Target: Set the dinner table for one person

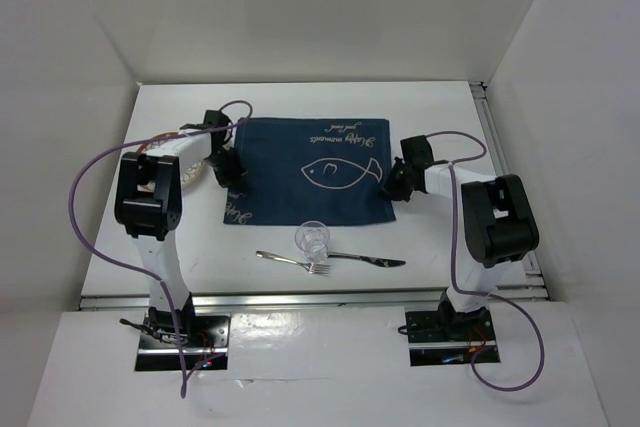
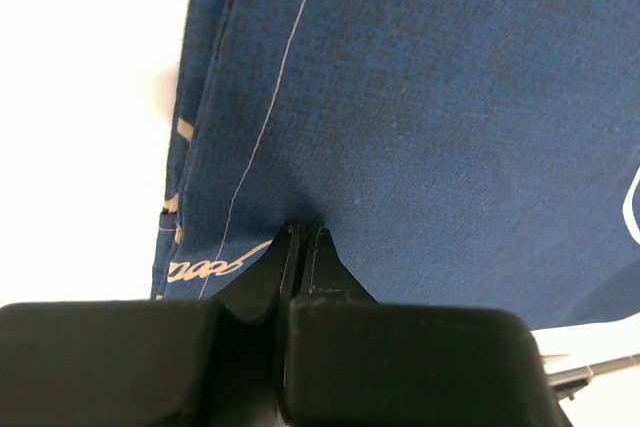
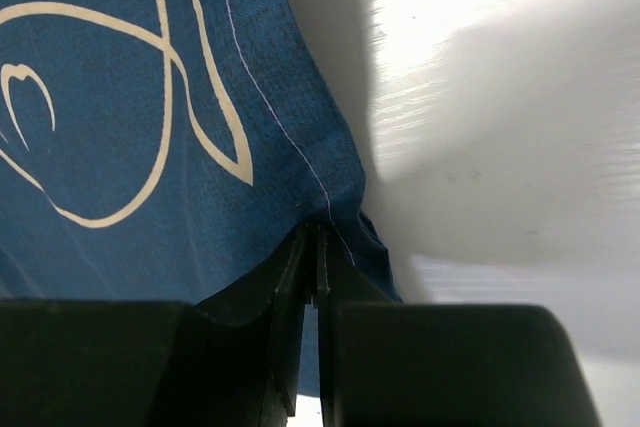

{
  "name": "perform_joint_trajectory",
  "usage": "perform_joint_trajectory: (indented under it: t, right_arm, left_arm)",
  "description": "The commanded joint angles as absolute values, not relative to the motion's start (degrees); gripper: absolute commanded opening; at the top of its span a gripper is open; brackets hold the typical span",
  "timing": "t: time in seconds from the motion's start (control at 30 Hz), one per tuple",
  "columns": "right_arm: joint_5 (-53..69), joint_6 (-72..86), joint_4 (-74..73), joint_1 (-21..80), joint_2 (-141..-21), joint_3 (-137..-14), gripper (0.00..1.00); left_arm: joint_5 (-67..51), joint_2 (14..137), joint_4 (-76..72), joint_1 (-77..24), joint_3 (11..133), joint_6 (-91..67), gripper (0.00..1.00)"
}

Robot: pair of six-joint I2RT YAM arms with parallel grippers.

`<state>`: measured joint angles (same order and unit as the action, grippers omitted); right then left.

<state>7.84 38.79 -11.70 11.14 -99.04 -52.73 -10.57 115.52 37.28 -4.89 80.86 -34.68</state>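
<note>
A dark blue fish-print placemat (image 1: 310, 172) lies on the white dinner table (image 1: 300, 102). My left gripper (image 1: 232, 175) is shut on the placemat's left edge; in the left wrist view its jaws (image 2: 303, 232) pinch the cloth (image 2: 420, 117). My right gripper (image 1: 396, 182) is shut on the placemat's right edge; in the right wrist view its jaws (image 3: 312, 237) pinch the hem (image 3: 150, 117). A clear glass (image 1: 312, 238) stands at the placemat's near edge. A fork (image 1: 292, 262) and a knife (image 1: 368, 260) lie on the table in front of it.
A plate (image 1: 188, 169) lies left of the placemat, mostly hidden under my left arm. White walls enclose the table at the back and sides. A metal rail (image 1: 300, 297) runs along the near edge.
</note>
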Motion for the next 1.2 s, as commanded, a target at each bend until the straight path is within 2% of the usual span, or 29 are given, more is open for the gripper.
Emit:
perform_joint_trajectory:
  t: [0.0,0.33,0.5,0.57,0.6,0.7,0.73,0.8,0.83,0.9,1.1,1.17]
  right_arm:
    - [5.63,39.54,-14.68,12.74,-102.48,-51.86,0.12]
    - [2.38,40.69,-16.35,13.27,-99.50,-51.24,0.12]
    - [1.15,40.69,-18.37,13.79,-95.11,-52.11,0.20]
    - [0.62,40.08,-20.29,14.32,-93.70,-54.30,0.23]
    - [0.62,39.38,-20.91,14.33,-92.39,-55.27,0.25]
    - [0.62,37.45,-22.49,15.64,-90.71,-60.10,0.49]
    - [0.62,36.83,-23.46,15.64,-89.92,-61.34,0.59]
    - [0.62,36.21,-25.22,16.96,-89.04,-64.33,0.66]
    - [0.62,35.69,-25.22,16.96,-88.08,-65.03,0.68]
    - [0.62,35.16,-25.93,17.48,-86.76,-65.57,0.71]
    - [3.86,34.01,-25.32,17.49,-79.38,-62.76,0.74]
    - [4.39,34.01,-24.70,18.02,-76.82,-60.65,0.78]
  left_arm:
    - [-4.31,114.35,37.61,-3.60,79.01,-33.22,0.00]
    - [-3.33,111.45,38.23,-3.60,77.26,-33.22,0.00]
    - [-2.81,110.13,40.34,-3.60,79.54,-33.22,0.02]
    - [-2.29,108.03,41.48,-3.60,81.99,-33.22,0.08]
    - [-2.29,107.15,42.35,-3.60,82.78,-33.22,0.16]
    - [-2.29,102.77,43.94,-3.60,86.47,-32.70,0.28]
    - [-2.29,101.61,44.90,-3.60,87.44,-32.17,0.38]
    - [-1.33,99.41,45.96,-2.47,89.90,-32.17,0.47]
    - [-0.80,97.32,45.97,-1.76,89.91,-32.17,0.58]
    - [-0.26,94.93,45.97,2.08,89.40,-32.78,0.67]
    - [2.45,87.72,42.29,13.26,79.48,-32.70,0.70]
    - [1.76,86.40,39.12,16.95,76.48,-31.99,0.74]
